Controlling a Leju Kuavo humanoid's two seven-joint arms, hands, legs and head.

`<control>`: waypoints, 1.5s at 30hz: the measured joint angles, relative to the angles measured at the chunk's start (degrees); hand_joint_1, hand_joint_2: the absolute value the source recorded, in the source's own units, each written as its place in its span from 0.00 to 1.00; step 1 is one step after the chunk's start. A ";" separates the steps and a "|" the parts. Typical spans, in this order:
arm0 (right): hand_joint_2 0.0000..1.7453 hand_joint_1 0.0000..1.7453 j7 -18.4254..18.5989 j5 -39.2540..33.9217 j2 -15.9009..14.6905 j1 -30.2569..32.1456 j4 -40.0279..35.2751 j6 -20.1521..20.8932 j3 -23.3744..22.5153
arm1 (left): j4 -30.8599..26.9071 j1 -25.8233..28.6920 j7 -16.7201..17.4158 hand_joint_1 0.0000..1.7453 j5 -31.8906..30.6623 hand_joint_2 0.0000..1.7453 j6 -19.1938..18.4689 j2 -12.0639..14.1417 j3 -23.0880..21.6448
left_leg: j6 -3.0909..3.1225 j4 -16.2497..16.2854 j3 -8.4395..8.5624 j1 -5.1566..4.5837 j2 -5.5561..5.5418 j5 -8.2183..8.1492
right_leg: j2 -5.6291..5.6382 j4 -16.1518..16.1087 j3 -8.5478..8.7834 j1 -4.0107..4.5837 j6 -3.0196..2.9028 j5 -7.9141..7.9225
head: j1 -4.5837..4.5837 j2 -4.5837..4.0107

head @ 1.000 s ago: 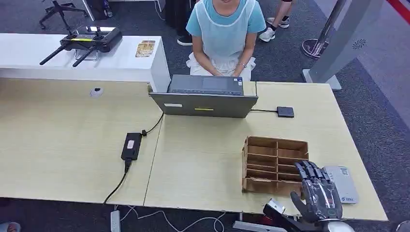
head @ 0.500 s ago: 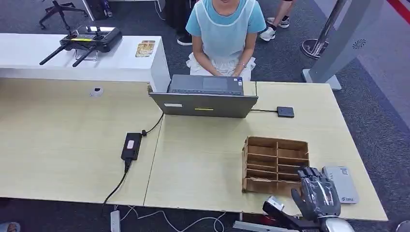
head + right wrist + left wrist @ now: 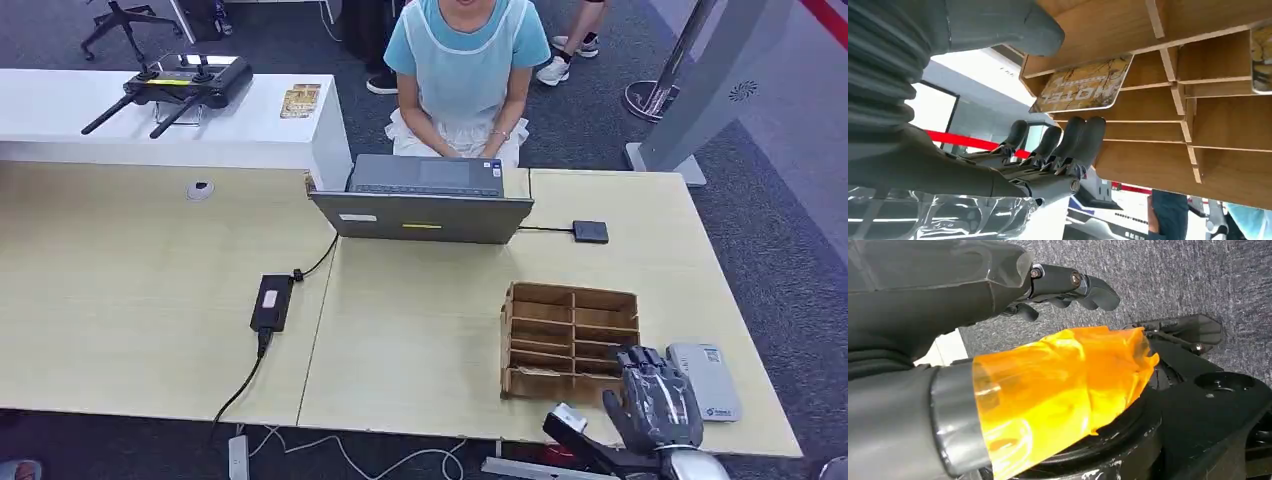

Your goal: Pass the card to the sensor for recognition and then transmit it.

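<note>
Right wrist view has the right hand point(image 3: 1048, 145) empty, fingers point(image 3: 1083, 137) apart, just short of the card point(image 3: 1083, 90) lying in a rack point(image 3: 1158, 130) slot mid-frame. Pinch its protruding edge, then draw it straight out along the slot.

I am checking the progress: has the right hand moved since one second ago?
Yes. The right hand has moved slightly up and left in the head view, toward the wooden rack, and its fingers have curled.
</note>
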 joint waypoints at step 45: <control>1.00 0.79 0.76 2.05 1.92 0.04 0.72 -1.38 -1.03 | 0.00 -0.03 0.09 0.00 0.20 0.00 0.13 0.02 0.00 | 0.00 0.00 0.00 0.00 0.00 0.00 | 0.00 0.00 0.00 0.00 0.00 0.00 | 0.00 0.00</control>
